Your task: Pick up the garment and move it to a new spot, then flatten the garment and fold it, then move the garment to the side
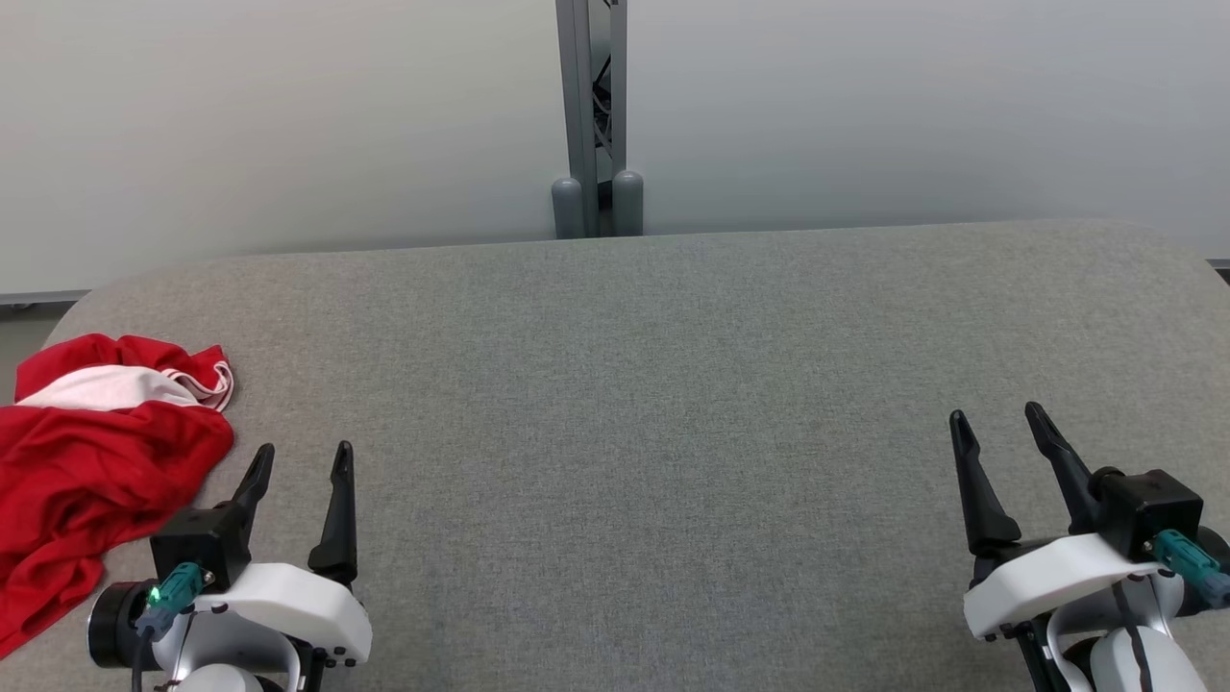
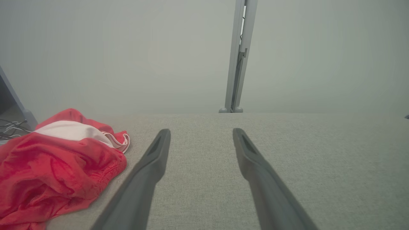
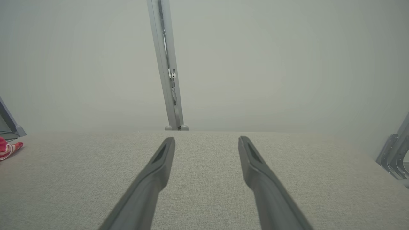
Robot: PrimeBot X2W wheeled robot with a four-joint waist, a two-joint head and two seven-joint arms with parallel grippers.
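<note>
A crumpled red garment (image 1: 91,471) with a white panel and striped trim lies bunched at the table's left edge. In the left wrist view the garment (image 2: 54,172) fills the lower left. A small bit of the garment (image 3: 8,149) shows at the far left of the right wrist view. My left gripper (image 1: 303,459) hovers open just right of the heap, nothing between its fingers (image 2: 153,159). My right gripper (image 1: 999,423) stands open at the lower right, far from the cloth, over bare fabric, its fingers (image 3: 255,163) apart.
The grey fabric-covered table (image 1: 653,384) stretches wide between the two grippers. A grey metal post (image 1: 596,115) on two rounded feet stands behind the far edge against a pale wall. Cables (image 2: 11,127) and a frame leg show off the table's left end.
</note>
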